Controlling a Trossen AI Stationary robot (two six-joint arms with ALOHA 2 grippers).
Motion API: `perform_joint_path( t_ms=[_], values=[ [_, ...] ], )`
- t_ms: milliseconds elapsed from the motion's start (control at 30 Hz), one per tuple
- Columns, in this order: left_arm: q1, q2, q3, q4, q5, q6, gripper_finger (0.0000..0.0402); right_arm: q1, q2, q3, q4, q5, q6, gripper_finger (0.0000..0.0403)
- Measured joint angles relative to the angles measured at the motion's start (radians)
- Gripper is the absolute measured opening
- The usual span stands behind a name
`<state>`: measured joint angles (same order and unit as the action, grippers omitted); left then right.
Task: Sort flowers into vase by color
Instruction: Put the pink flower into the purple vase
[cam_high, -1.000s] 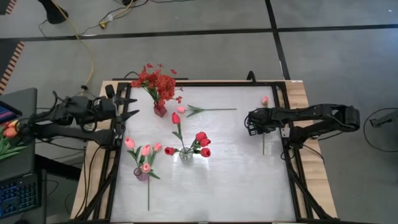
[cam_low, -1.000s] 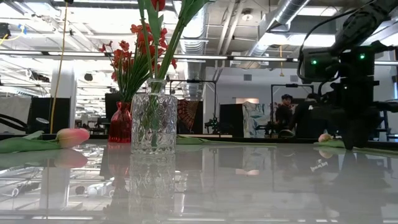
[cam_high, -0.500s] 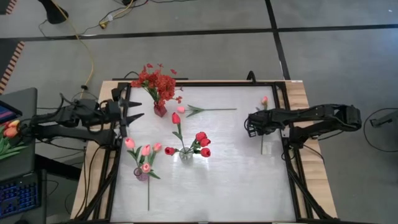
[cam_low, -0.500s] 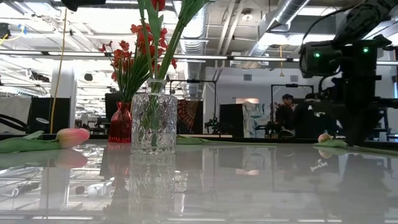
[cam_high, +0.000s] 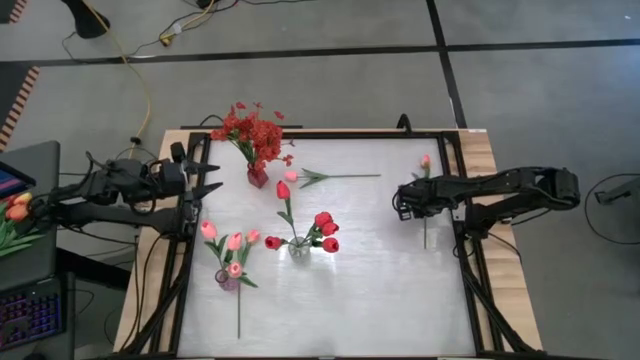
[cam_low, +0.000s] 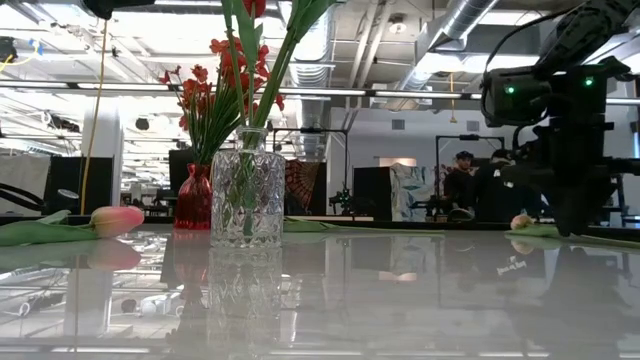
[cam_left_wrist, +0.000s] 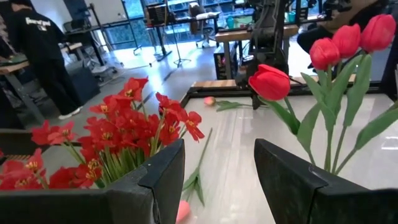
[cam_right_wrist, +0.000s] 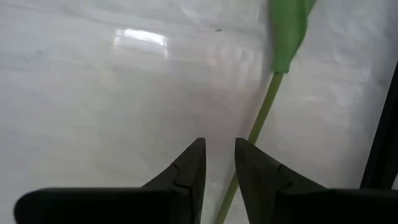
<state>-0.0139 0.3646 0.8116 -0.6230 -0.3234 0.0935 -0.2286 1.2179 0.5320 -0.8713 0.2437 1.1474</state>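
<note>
Your right gripper (cam_right_wrist: 217, 163), fingers narrowed around nothing, hovers beside a pink tulip's stem (cam_right_wrist: 260, 121) at the worktop's right edge; your left gripper (cam_left_wrist: 217, 177) waits spread at the left edge.

The high view looks straight down on the whole tabletop (cam_high: 360, 290); the low view looks level across it, close behind the clear vase (cam_low: 247, 187), which both share. The left wrist view faces along the tabletop, the right wrist view close down onto it.
</note>
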Motion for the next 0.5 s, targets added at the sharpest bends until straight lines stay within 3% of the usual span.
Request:
perform_joint_path(
  t_ms=[300, 500],
  values=[
    [0.000, -0.005, 0.000, 0.010, 0.041, 0.001, 0.0182, 0.035, 0.000, 0.000, -0.038, 0.013, 0.004, 0.0120],
    [0.000, -0.005, 0.000, 0.013, 0.050, 0.001, 0.0182, 0.012, 0.000, 0.000, -0.067, 0.029, 0.007, 0.0173]
  ],
)
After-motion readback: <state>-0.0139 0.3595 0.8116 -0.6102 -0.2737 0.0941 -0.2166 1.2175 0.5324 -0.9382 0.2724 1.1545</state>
